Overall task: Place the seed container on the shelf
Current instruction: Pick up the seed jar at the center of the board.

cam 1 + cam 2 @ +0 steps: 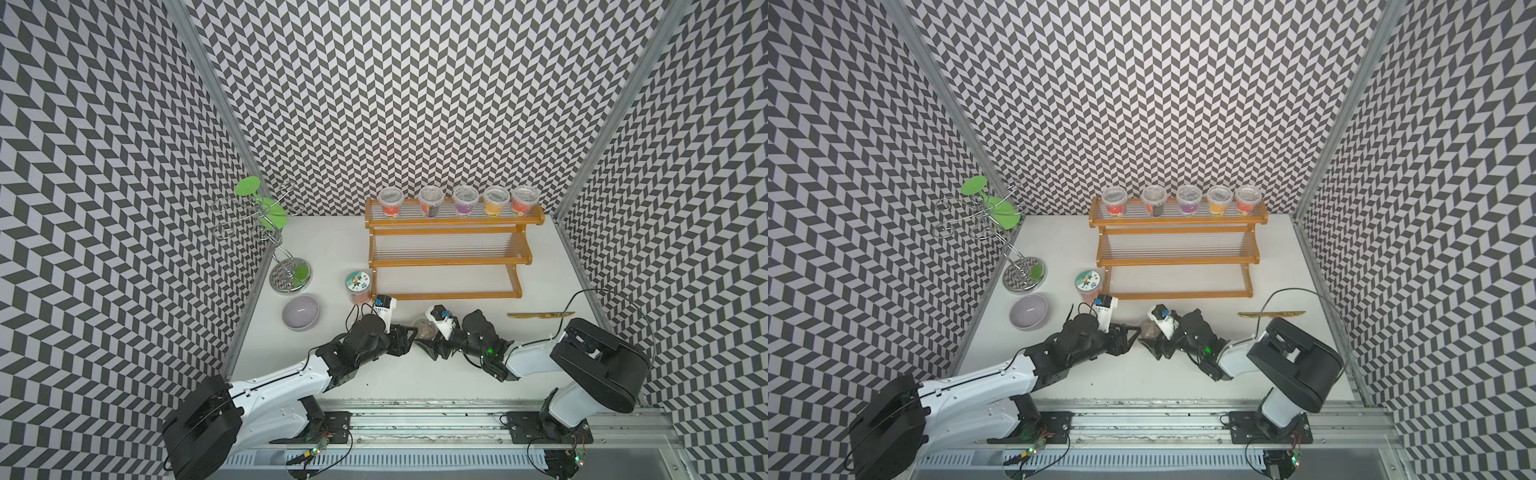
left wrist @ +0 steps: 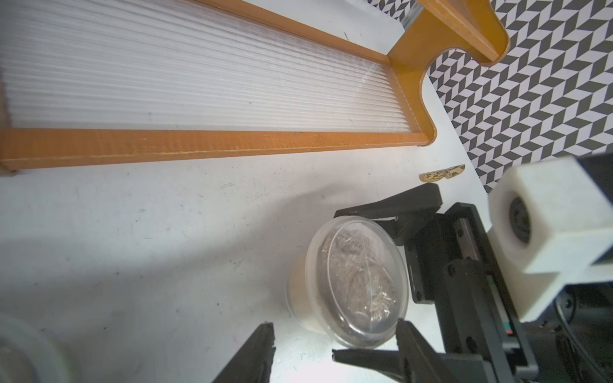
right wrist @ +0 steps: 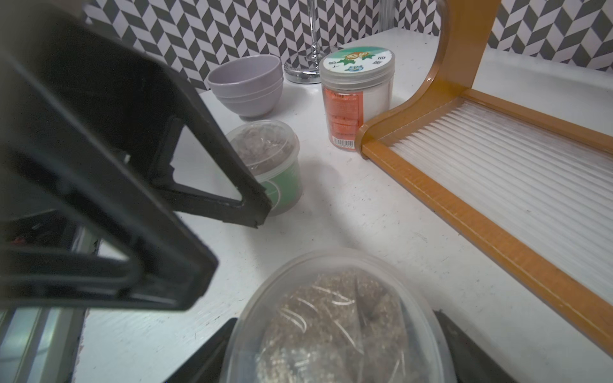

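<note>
While the right gripper [image 2: 341,285] pinches the seed container [image 1: 424,328] from both sides, we find that container standing on the white table [image 1: 415,378], just in front of the shelf [image 1: 446,296] and not on it. A strip of bare table separates it from the shelf's front rail. We see brown seeds packed under its clear lid. Facing it, the left gripper [image 1: 410,341] has its fingers spread with nothing between them, tips close to the right gripper's, so room there is tight. Up the shelf we go: bottom and middle tiers show bare ribbed plastic end to end, and the top tier carries five clear tubs [image 1: 464,200] in a row, with red, dark, purple, orange and red fillings. Off the shelf's left end stands a tall jar [image 1: 358,286] with a cartoon lid, then a lilac bowl [image 1: 300,311] and a wire stand [image 1: 286,278]. A green-labelled tub [image 3: 275,165] of grainy brown stuff sits by the left gripper. A gold strip [image 1: 540,315] lies near the table's right edge.
</note>
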You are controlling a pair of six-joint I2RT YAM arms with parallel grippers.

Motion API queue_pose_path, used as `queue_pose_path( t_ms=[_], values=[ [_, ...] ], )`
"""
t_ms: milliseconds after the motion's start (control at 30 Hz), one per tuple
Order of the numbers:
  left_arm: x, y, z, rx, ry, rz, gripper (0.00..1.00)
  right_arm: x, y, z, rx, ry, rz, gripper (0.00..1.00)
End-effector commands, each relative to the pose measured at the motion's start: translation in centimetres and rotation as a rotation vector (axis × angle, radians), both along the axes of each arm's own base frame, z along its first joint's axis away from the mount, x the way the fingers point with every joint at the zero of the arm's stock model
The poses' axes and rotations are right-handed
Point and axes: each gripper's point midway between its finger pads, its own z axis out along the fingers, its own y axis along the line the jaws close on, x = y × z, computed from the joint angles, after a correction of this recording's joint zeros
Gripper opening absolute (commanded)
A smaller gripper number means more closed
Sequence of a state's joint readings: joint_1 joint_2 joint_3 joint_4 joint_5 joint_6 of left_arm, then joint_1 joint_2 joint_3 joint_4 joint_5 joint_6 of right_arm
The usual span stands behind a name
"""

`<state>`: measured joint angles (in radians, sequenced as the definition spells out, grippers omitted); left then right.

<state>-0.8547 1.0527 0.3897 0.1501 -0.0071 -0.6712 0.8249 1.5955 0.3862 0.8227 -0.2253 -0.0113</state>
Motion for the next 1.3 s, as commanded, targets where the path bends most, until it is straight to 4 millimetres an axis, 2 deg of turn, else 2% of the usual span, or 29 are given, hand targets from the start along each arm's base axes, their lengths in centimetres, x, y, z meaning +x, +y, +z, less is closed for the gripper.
queue_pose_path(
  t_ms=[0,233,533,867,1267],
  values=[
    [0.5,1.0,0.5,-0.004,-0.018,0.038,0.63,2.1,-0.1,1.5,0.021,0.01,-0.092,0.85],
    [1.6,2.2,0.9,-0.025,-0.033,0.063,0.64,4.3,0.3,3.0,0.016,0.044,-0.178,0.85],
    [2.2,2.4,1.7,-0.046,-0.102,0.05,0.64,7.1,0.4,5.5,0.059,0.096,-0.322,0.85],
    [3.5,3.6,3.7,-0.046,-0.219,0.089,0.66,9.5,1.2,9.2,0.09,0.083,-0.399,0.85],
    [6.2,5.7,5.0,-0.088,-0.22,0.149,0.67,13.5,2.2,13.7,0.124,-0.01,-0.508,0.85]
  ],
)
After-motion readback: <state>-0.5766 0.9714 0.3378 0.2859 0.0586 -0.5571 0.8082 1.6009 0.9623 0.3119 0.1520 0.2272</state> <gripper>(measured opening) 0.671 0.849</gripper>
